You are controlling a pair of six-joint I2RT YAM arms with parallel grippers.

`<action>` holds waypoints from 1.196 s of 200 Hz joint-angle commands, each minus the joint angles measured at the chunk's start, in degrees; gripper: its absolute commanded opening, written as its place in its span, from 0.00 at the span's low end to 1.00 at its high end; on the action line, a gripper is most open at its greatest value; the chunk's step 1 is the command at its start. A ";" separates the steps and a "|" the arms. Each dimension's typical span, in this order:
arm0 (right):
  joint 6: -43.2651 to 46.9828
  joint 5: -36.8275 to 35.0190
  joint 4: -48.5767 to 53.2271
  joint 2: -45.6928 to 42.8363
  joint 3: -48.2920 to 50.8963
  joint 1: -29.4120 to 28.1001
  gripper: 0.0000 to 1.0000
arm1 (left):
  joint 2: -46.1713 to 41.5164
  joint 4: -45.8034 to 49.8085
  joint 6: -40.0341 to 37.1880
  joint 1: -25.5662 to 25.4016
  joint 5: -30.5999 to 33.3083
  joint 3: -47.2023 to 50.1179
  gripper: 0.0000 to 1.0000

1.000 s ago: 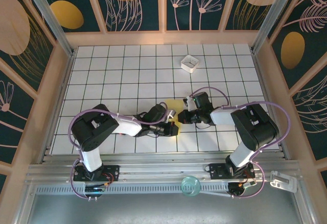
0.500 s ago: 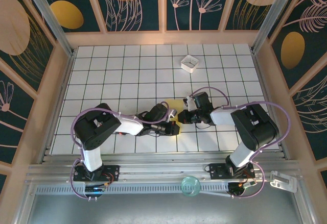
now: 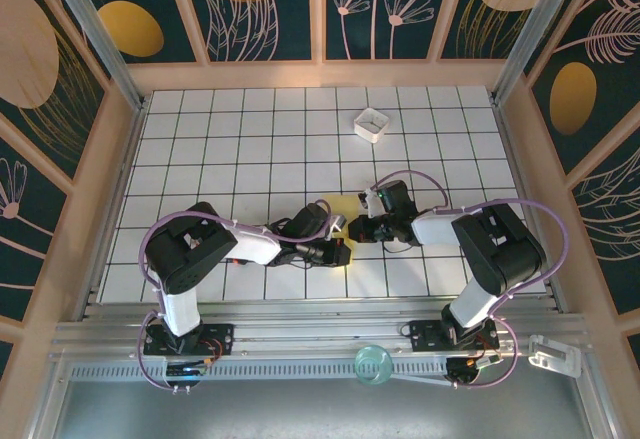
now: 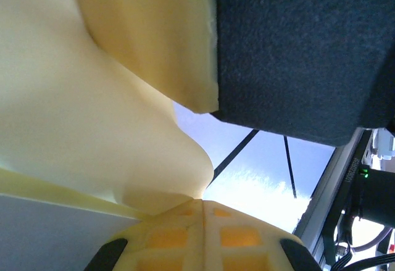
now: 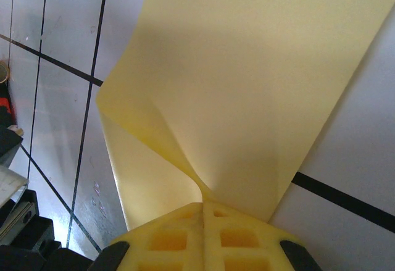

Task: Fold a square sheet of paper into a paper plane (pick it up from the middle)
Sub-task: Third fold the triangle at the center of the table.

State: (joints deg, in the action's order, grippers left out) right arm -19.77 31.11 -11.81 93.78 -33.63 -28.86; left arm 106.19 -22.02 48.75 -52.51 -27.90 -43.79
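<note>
The square sheet of paper [image 3: 346, 207] is yellow and bent, and lies low over the tiles between my two grippers. My left gripper [image 3: 340, 253] is shut on its near edge. In the left wrist view the sheet [image 4: 92, 98] bulges up from the closed jaws of this gripper [image 4: 202, 202]. My right gripper [image 3: 358, 227] is shut on the right side of the sheet. In the right wrist view the sheet [image 5: 247, 79] pinches into a crease at the shut gripper [image 5: 202, 204] and fans out over the tiles. The paper plane is out of view.
A small white square box [image 3: 371, 123] stands at the back of the tiled table [image 3: 240, 139]. A round clear glass [image 3: 373, 364] and a white bracket [image 3: 553, 356] rest on the near rail. Wooden walls close in the table's sides.
The left arm's elbow has edged slightly to the right. Both grippers stay shut on the sheet in the same place.
</note>
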 commanded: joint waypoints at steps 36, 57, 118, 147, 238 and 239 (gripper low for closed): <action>1.30 -2.91 3.41 1.47 1.68 -0.59 0.00 | 2.24 4.20 -1.95 -0.23 1.44 -1.29 0.03; 1.29 -2.31 3.07 1.30 1.72 -0.58 0.00 | 2.31 6.93 -1.90 -0.30 2.57 -2.19 0.03; 1.05 -1.91 2.59 1.50 2.07 -0.59 0.00 | 2.23 17.32 -1.01 -0.59 9.42 -4.30 0.00; 1.02 -1.93 2.58 1.71 1.99 -0.58 0.00 | 2.57 18.42 -0.67 -1.06 10.64 -4.85 0.00; 1.03 -2.54 2.84 1.60 2.03 -0.50 0.00 | -4.20 9.70 -0.92 0.07 5.34 -4.63 0.15; 0.99 -2.54 2.85 1.59 2.05 -0.49 0.00 | -4.26 9.57 -0.84 0.10 5.24 -4.59 0.16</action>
State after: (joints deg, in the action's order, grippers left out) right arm -19.79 31.16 -12.23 93.78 -33.43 -28.86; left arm 105.38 -10.11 47.62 -53.47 -23.05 -49.58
